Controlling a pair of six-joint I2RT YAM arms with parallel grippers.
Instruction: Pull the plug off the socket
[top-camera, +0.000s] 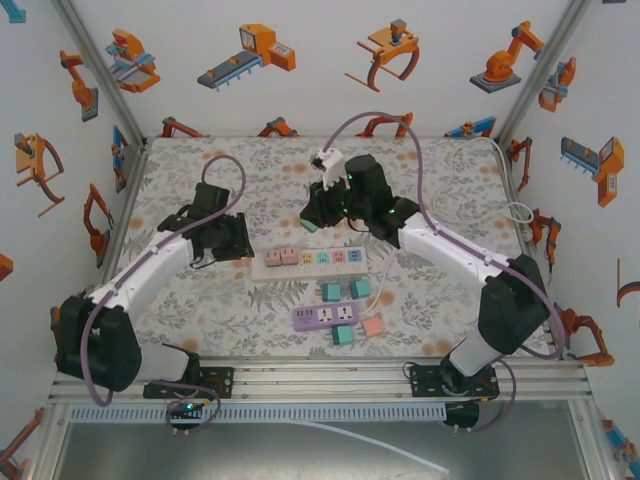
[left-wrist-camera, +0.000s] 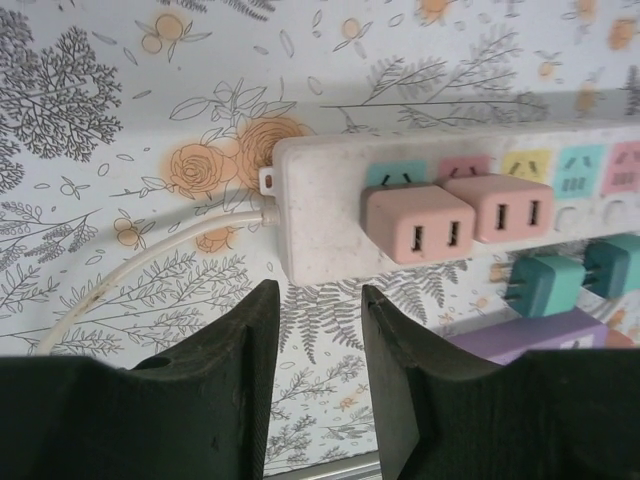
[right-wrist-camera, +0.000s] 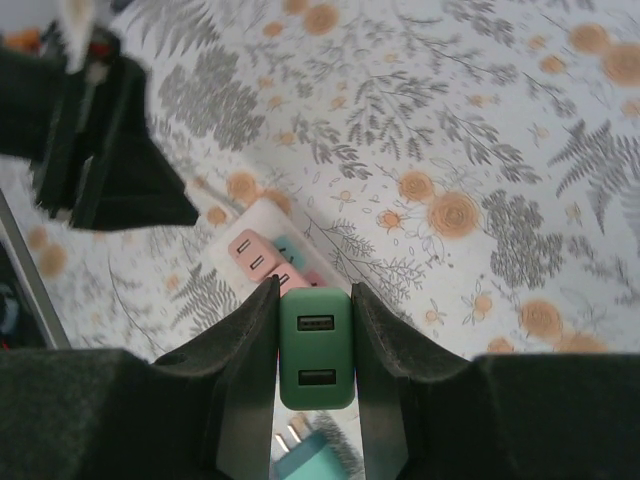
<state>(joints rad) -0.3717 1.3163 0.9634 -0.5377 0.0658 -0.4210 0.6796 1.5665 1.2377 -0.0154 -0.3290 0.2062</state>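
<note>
Right gripper: closed on the green plug, one finger flat on each side face, the two-port face towards the wrist camera. The plug is clear of the white power strip, held above the bench just beyond the strip's middle.

Left gripper: jaws partly open, holding nothing, hovering at the strip's left end beside the cord. Two pink plugs are seated in the strip there.

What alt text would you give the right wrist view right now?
The jaws of the right gripper are shut on a green plug with two slots in its face, over the floral table. Behind it lies the end of a white power strip carrying pink plugs, and a teal plug with bare prongs shows just below.
</note>
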